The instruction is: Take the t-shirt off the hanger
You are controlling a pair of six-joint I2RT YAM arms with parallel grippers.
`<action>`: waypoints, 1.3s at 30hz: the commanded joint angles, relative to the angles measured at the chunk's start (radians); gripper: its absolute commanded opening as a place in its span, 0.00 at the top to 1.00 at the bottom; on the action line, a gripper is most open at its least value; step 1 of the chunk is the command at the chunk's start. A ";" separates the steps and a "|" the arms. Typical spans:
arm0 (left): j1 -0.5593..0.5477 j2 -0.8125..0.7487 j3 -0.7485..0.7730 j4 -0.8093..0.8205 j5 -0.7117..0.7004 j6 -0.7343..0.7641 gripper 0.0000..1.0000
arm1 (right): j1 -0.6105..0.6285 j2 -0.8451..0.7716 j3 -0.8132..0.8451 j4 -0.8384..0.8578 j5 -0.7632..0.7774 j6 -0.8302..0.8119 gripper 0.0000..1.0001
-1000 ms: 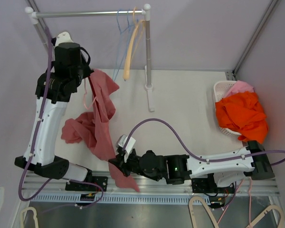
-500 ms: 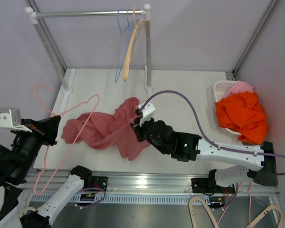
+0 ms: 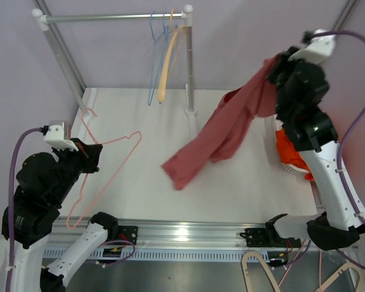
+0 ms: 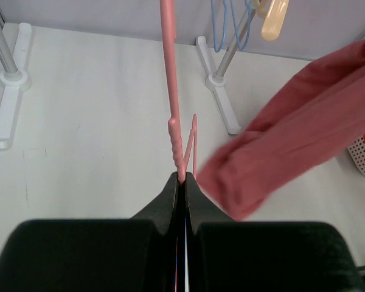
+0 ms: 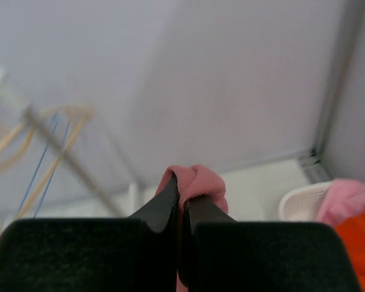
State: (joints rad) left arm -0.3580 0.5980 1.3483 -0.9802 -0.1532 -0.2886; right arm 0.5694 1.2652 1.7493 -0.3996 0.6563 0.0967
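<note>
The left gripper (image 4: 182,182) is pressed fully closed on the thin wire of the pink hanger (image 4: 168,91). The wire sits right between the fingertips and runs straight ahead of them over the white table (image 3: 243,182). Farther ahead of these fingers, a little to their right, stands the rail (image 3: 109,17) with two blue hangers (image 3: 153,55) and a cream hanger (image 3: 166,64) on it.

The t-shirt (image 3: 225,125) is off the pink hanger and apart from the left fingers. From the left wrist its loose red end shows ahead and to the right of the fingertips, not touching them.

The top of the t-shirt is in the right gripper (image 5: 181,196), which is raised high at the right of the scene. Its fingers are shut tight on a bunched fold of red fabric that bulges just past the fingertips. The rest of the cloth hangs below these fingers and slants away to their left, its lowest end over the table. Whether that end touches the surface cannot be told.

Below and to the right of the right fingers sits a white basket (image 5: 304,204) holding a pink cloth (image 5: 347,201) and an orange garment (image 5: 356,243).
</note>
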 commanded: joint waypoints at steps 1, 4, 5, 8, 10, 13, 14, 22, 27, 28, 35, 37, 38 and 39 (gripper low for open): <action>-0.004 0.035 0.003 0.090 0.029 -0.018 0.99 | -0.225 0.034 0.182 0.250 0.055 -0.078 1.00; -0.004 0.042 -0.001 0.094 0.003 -0.004 0.99 | -0.316 0.109 0.309 0.464 0.077 -0.101 1.00; -0.004 0.045 -0.001 0.094 -0.008 0.005 0.99 | -0.369 0.134 0.349 0.494 0.078 -0.141 1.00; -0.002 0.057 0.003 0.100 -0.040 0.014 0.99 | -0.471 0.224 0.470 0.599 0.092 -0.157 1.00; -0.002 0.066 0.002 0.113 -0.037 0.014 0.99 | -0.534 0.287 0.585 0.553 0.074 -0.123 1.00; -0.004 0.095 0.002 0.138 -0.032 0.012 0.99 | -0.658 0.339 0.668 0.423 0.075 -0.029 1.00; -0.004 0.101 0.000 0.144 -0.032 0.011 0.99 | -0.680 0.336 0.655 0.376 0.100 -0.006 1.00; -0.002 0.192 -0.003 0.204 0.015 -0.020 0.99 | -0.806 0.114 0.056 0.125 0.028 0.387 1.00; -0.001 0.189 -0.018 0.238 0.034 -0.047 0.99 | -0.818 -0.010 -0.479 0.108 -0.079 0.563 1.00; -0.001 0.186 -0.020 0.238 0.027 -0.053 0.99 | -0.818 -0.006 -0.534 0.104 -0.113 0.580 1.00; 0.048 0.216 -0.005 0.333 0.047 -0.081 0.99 | -0.861 0.108 -0.771 0.128 -0.248 0.661 1.00; 0.098 0.285 0.026 0.341 0.145 -0.104 0.99 | -0.865 0.134 -0.742 0.098 -0.268 0.647 1.00; 0.111 0.310 0.075 0.354 0.185 -0.107 0.99 | -0.870 0.129 -0.714 0.078 -0.282 0.641 0.95; 0.122 0.353 0.087 0.357 0.202 -0.107 0.99 | -0.870 0.120 -0.694 0.065 -0.281 0.631 0.79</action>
State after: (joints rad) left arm -0.2718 0.8612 1.3697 -0.7185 -0.0692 -0.3584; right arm -0.2924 1.4036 0.9737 -0.3233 0.4183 0.7094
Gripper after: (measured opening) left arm 0.011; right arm 0.157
